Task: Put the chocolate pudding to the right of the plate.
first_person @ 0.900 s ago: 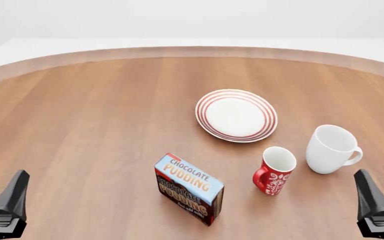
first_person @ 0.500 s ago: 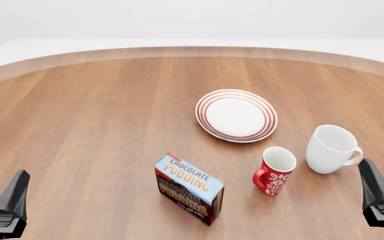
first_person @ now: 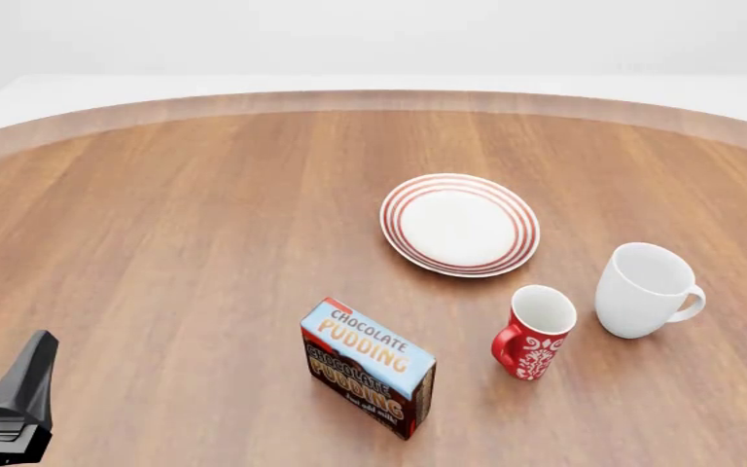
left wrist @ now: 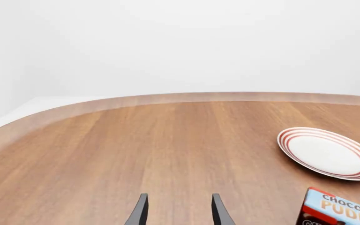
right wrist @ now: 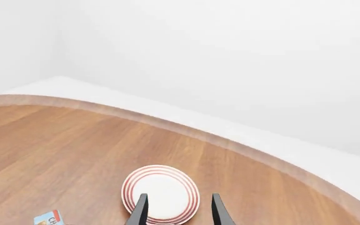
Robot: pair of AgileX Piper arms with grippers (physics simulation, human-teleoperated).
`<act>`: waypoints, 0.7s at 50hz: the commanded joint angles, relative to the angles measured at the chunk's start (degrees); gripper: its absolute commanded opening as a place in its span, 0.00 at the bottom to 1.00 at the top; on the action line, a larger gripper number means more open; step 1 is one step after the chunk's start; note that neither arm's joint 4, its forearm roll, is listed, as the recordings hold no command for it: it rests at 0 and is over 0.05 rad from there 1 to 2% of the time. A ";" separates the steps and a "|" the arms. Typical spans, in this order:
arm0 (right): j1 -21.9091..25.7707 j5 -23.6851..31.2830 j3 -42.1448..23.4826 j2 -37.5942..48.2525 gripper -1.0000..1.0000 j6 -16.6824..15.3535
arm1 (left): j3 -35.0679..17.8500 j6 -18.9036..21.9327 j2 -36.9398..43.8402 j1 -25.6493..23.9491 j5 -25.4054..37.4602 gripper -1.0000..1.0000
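my left gripper [left wrist: 177,212] sits low at seven o'clock, fingers apart, nothing between them. the chocolate pudding [first_person: 367,367] stands at six o'clock on the table [first_person: 192,224], a red mug [first_person: 533,332] at four, a white mug [first_person: 646,289] beyond it. the plate [first_person: 459,224] lies past centre at one o'clock. my right gripper [right wrist: 177,211] looks down on the plate, fingers parted.
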 commanded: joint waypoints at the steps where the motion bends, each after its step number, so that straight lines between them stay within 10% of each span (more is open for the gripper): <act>1: 9.92 6.18 -14.20 10.01 1.00 -4.07 | 0.00 0.00 0.00 0.00 0.00 1.00; 35: 29.52 -8.93 -7.87 37.22 1.00 -4.48 | 0.00 0.00 0.00 0.00 0.00 1.00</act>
